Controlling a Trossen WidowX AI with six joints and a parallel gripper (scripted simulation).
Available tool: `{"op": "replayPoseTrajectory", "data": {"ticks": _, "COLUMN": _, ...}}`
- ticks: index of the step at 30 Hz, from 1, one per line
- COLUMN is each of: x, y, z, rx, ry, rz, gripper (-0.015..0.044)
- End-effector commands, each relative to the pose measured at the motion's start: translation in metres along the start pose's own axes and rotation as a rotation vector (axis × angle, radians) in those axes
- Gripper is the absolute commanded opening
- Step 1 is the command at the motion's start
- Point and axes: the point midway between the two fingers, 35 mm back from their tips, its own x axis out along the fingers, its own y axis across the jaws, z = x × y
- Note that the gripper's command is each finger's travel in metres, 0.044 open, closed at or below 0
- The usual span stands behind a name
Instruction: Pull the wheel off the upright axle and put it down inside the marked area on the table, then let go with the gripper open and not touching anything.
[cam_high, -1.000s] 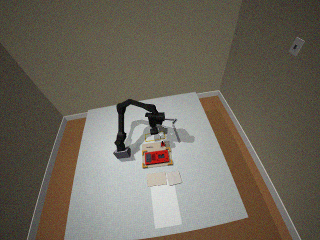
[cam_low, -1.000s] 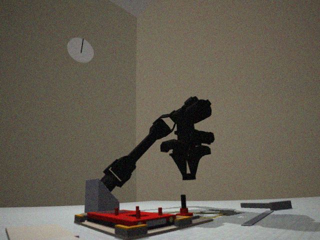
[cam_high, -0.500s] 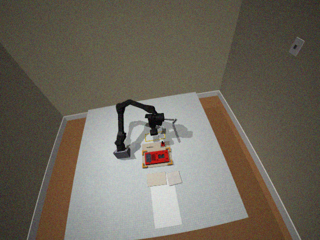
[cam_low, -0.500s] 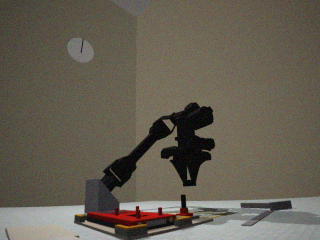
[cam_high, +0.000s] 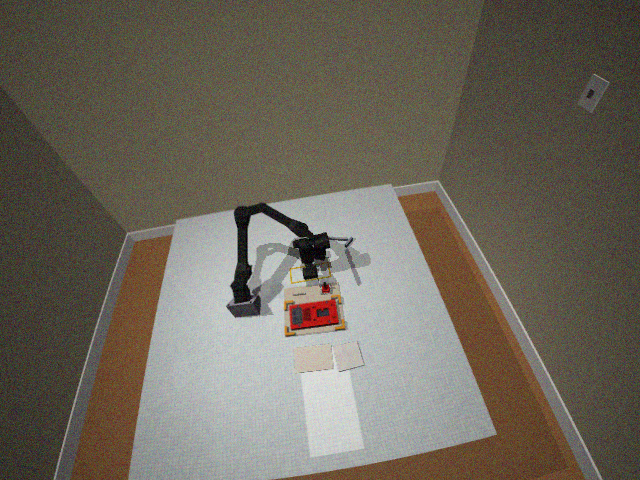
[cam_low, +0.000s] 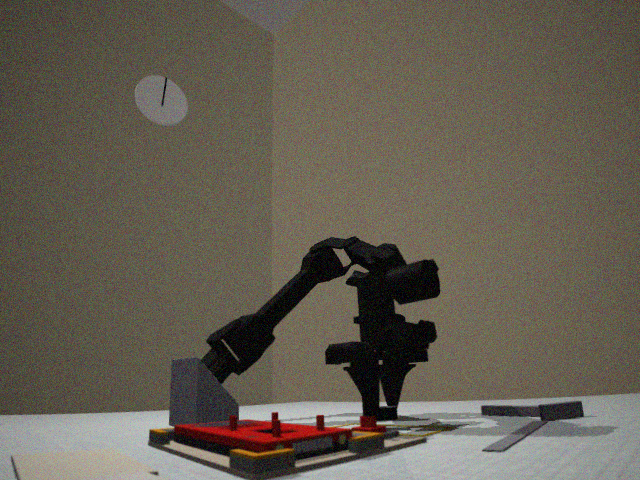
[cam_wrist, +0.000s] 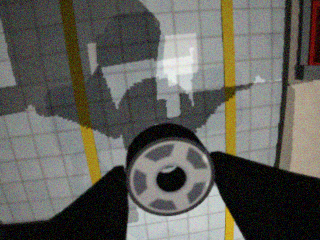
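My gripper (cam_high: 310, 277) (cam_low: 384, 408) (cam_wrist: 168, 167) points down and is shut on the wheel (cam_low: 386, 413) (cam_wrist: 191, 194), a black tyre with a pale spoked face and an open centre hole. The wheel is level and low over the table; whether it touches the table I cannot tell. In the wrist view it appears between the two long yellow lines of the marked area (cam_high: 291, 275) (cam_wrist: 228, 75); the area's end lines are out of that view. The bare black axle stands on its red base (cam_high: 325, 290) (cam_low: 368, 424), beside the marked area; a finger overlaps it in the exterior view.
A beige board (cam_high: 312, 295) carries the red base and a red plate (cam_high: 330, 320) (cam_low: 222, 432) with upright pegs, held by orange-topped corner blocks. A grey bar-shaped object (cam_high: 341, 240) (cam_low: 560, 410) lies beyond the gripper. Two beige panels (cam_high: 313, 359) (cam_high: 348, 356) lie in front of the board.
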Motion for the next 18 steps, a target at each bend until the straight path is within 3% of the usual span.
{"op": "replayPoseTrajectory", "data": {"ticks": 1, "x": 0.017, "y": -0.001, "z": -0.004, "rx": 0.012, "ry": 0.006, "rz": 0.007, "gripper": 0.0000}}
{"op": "replayPoseTrajectory", "data": {"ticks": 5, "x": 0.017, "y": -0.001, "z": -0.004, "rx": 0.012, "ry": 0.006, "rz": 0.007, "gripper": 0.0000}}
{"op": "replayPoseTrajectory", "data": {"ticks": 16, "x": 0.011, "y": 0.000, "z": -0.002, "rx": 0.002, "ry": 0.005, "rz": 0.003, "gripper": 0.0289}}
{"op": "replayPoseTrajectory", "data": {"ticks": 18, "x": 0.004, "y": 0.000, "z": -0.002, "rx": 0.004, "ry": 0.006, "rz": 0.002, "gripper": 0.0300}}
